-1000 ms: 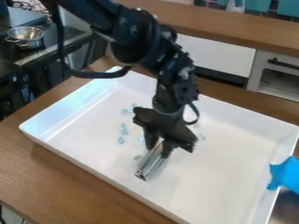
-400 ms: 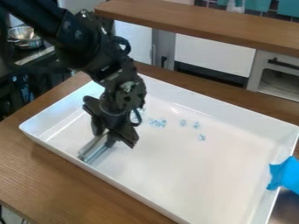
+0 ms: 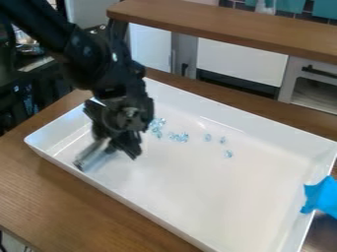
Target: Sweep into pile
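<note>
- Translucent pieces [image 3: 178, 137]: we find them on the floor of the white tray [image 3: 181, 211], beyond its middle toward the far wall. Several lie close together near the arm; three stand apart toward the right of the view.
- Gripper [image 3: 111, 144]: we see it over the left part of the tray, its fingers closed only as far as the silvery bar [image 3: 91, 158] between them allows. The grasp appears firm; the bar slants down toward the near left wall, and we cannot tell whether it touches the floor.
- Likely faults: should the bar ride too high, we would expect it to pass over pieces. A fast or angled stroke could scatter the cluster, and a short one could miss the three strays. Contact with a wall might twist the bar in the grip or shift the tray.
</note>
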Controlling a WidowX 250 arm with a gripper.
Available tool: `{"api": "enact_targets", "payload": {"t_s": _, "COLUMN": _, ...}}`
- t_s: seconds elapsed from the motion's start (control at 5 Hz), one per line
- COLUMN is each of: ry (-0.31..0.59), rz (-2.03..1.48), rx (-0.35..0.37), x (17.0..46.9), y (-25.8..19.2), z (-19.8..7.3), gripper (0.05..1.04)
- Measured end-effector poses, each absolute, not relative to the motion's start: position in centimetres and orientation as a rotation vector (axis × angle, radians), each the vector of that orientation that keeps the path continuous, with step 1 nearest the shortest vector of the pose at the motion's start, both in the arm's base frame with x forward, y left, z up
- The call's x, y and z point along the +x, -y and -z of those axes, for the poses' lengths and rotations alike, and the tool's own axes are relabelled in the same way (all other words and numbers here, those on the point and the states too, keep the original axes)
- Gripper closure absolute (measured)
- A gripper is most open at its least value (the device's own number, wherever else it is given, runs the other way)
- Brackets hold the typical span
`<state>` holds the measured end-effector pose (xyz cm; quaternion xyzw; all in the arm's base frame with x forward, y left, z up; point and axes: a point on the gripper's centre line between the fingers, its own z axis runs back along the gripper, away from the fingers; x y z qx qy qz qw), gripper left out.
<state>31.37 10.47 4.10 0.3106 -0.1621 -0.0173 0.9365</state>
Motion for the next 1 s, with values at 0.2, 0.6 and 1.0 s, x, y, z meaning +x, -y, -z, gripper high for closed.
{"api": "enact_targets", "payload": {"t_s": 0.2, "ry": 0.311, "rz": 0.032, "rx": 0.663, "x": 30.8, "y": -11.5, "z": -4.2, "gripper": 0.735}}
{"api": "enact_targets", "payload": {"t_s": 0.6, "ry": 0.365, "rz": -0.016, "rx": 0.489, "x": 29.9, "y": -8.2, "z": -8.0, "gripper": 0.735}}
{"api": "enact_targets", "payload": {"t_s": 1.0, "ry": 0.592, "rz": -0.108, "rx": 0.354, "x": 31.3, "y": 0.6, "z": -11.4, "gripper": 0.735}}
